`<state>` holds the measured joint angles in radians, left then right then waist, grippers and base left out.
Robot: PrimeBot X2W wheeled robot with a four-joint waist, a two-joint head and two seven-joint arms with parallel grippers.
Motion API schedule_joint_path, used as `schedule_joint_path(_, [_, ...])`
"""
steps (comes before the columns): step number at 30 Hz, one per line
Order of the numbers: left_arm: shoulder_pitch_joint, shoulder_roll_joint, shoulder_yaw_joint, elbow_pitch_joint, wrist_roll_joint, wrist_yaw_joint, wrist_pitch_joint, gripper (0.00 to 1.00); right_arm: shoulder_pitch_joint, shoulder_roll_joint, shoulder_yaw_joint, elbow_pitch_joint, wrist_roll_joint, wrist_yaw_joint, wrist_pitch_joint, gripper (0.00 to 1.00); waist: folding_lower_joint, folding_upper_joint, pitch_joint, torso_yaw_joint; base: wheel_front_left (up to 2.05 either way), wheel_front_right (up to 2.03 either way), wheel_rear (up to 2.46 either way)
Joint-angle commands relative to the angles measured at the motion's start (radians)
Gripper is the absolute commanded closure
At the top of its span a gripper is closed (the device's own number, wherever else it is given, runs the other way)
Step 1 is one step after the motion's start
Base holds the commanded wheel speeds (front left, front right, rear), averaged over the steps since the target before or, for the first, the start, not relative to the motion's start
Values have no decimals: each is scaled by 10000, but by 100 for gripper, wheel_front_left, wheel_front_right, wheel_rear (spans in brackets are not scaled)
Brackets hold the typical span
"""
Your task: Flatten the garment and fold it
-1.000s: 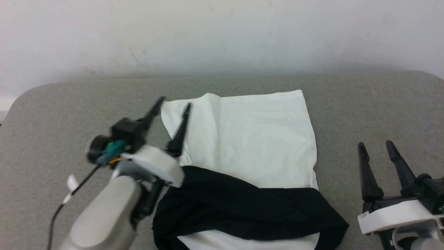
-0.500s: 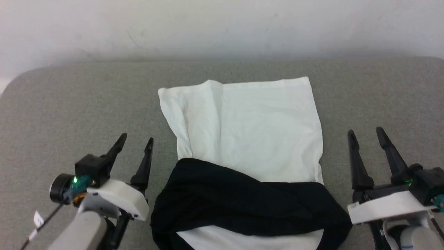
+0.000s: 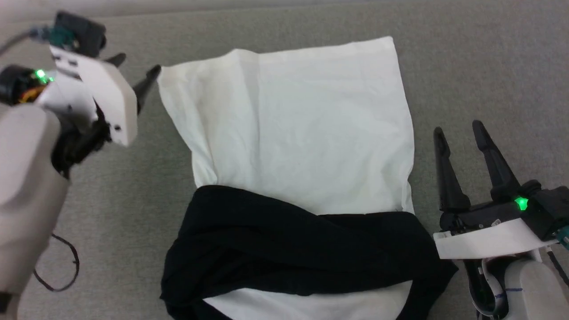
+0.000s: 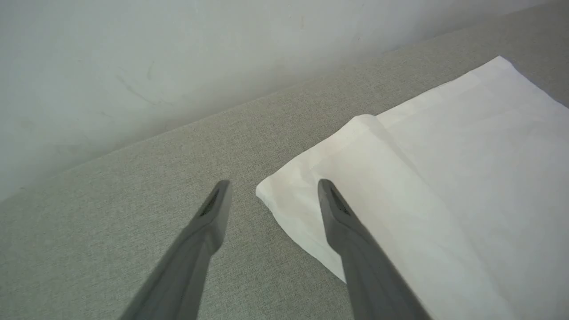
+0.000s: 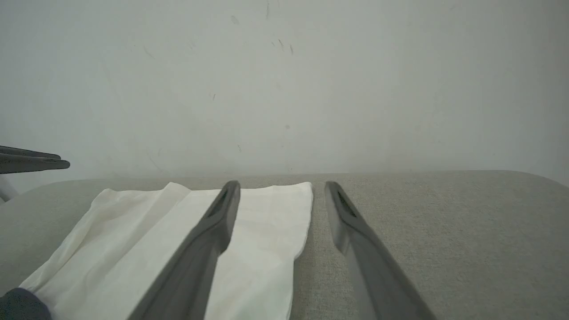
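Garment [image 3: 293,133] lies spread on the grey padded surface [image 3: 489,66], white body toward the far side, black sleeves folded across the near end. Left gripper [image 3: 137,66], fingers apart and empty, is at the far left corner; it is not touching the cloth. Right gripper [image 3: 458,129], fingers apart and empty, stands just beside the right edge, clear of the cloth. Head view gives the whole layout. Left wrist view shows that corner lying between the two fingers. Right wrist view shows the pale wall [image 5: 284,89] behind.
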<state>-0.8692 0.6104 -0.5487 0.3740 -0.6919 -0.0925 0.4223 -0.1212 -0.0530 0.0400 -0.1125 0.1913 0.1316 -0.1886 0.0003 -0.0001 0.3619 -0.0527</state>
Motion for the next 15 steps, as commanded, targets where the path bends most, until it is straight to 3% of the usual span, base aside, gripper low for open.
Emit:
schedule_joint_path(1, [-289,16,-75,262,-188,-93,454,0,-172,26,5,35,95,-9,-113,0,-3,1,1000,-780,0,0,0])
schedule_joint_path(7, [-1439,97,-222,1562,-831,-182,2668,0,-331,27,37,341,317,-9,-372,0,-3,1,1418,-1155,0,0,0])
schedule_joint_path(14, [-1471,241,-325,2449,-1035,-83,3464,0,-385,27,-119,627,427,-9,-545,0,-3,1,1578,-1309,0,0,0])
schedule_joint_path(15, [-1405,291,-422,2506,-1048,-117,3647,54,-396,27,-164,658,430,-9,-558,0,-3,1,1575,-1302,0,0,0])
